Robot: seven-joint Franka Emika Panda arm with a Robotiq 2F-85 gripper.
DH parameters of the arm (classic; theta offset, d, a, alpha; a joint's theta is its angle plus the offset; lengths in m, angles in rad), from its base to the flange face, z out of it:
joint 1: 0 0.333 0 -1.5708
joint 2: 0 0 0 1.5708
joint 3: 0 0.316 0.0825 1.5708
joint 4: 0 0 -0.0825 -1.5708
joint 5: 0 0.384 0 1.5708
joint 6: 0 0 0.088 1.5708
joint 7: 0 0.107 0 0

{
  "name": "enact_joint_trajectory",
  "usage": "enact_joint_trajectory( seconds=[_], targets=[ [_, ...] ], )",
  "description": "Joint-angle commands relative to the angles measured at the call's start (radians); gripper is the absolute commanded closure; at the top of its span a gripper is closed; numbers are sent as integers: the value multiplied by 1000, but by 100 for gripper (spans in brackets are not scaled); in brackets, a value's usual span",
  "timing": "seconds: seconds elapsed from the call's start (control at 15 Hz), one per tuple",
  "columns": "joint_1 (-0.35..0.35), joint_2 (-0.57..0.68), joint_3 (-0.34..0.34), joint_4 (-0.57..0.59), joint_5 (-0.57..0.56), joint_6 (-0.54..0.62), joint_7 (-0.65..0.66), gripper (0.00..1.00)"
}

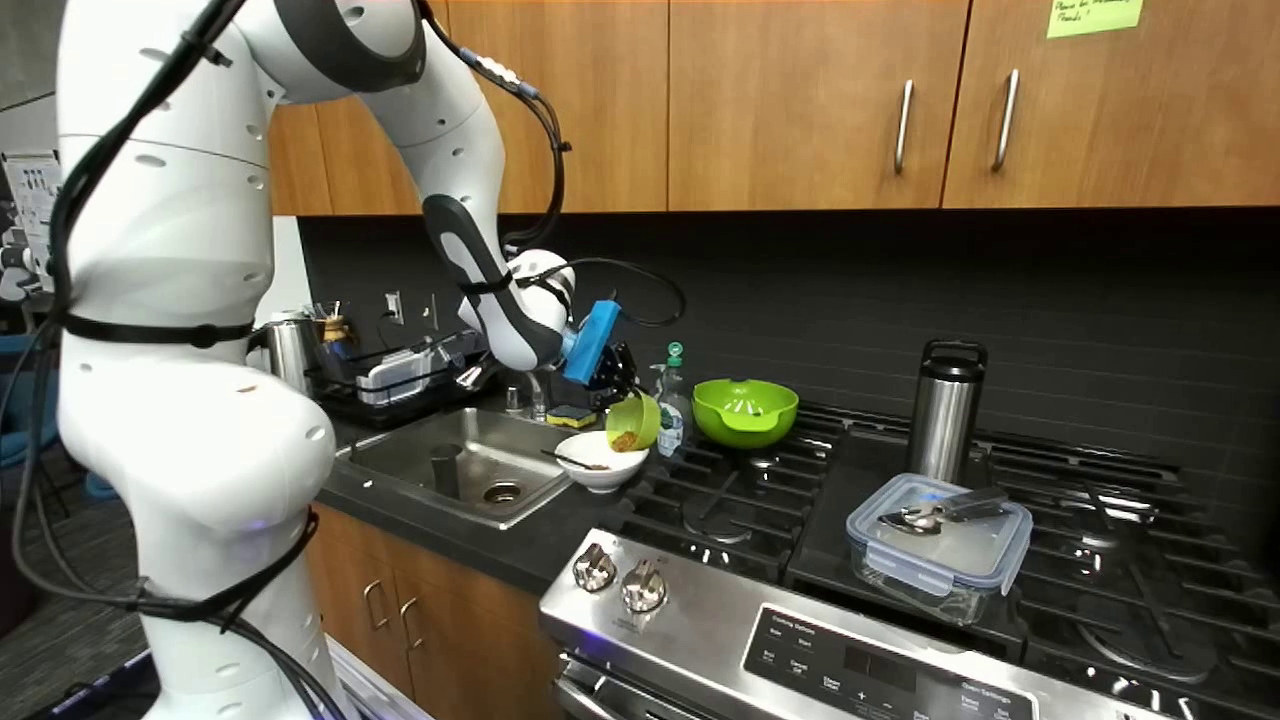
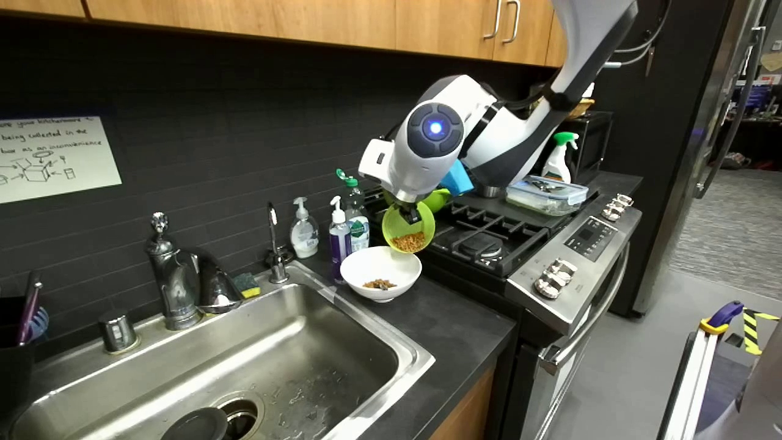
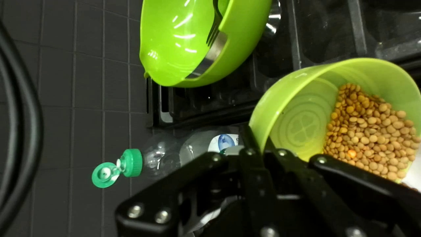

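One small green bowl of lentils, grasped and tilted above one white bowl.
Gripper: one, its two fingers almost together, pinching the small green bowl's wall at the rim, one finger inside, one outside. Small green bowl: lentils along its lower side; whether it touches the white bowl cannot be told. White bowl: on the counter between one sink and one stovetop, a small heap of lentils inside. Bottles near it: two pump bottles, one green-capped bottle. Larger green bowl: one, on the stovetop, one fork inside. Also on the stovetop: one lidded container, metal utensils on its lid, number unclear; one steel flask behind it. Sponge: one, at the sink's rear rim.
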Motion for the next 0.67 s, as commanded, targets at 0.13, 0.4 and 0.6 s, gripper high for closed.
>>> enact_joint_trajectory(
  seconds=[0.13, 0.4, 0.6],
  targets=[
    [2, 10, 3, 16, 157, -25, -115, 99],
    [11, -7, 8, -2, 297, -49, -189, 99],
    [9, 9, 4, 26, 382, -47, -246, 99]
  ],
)
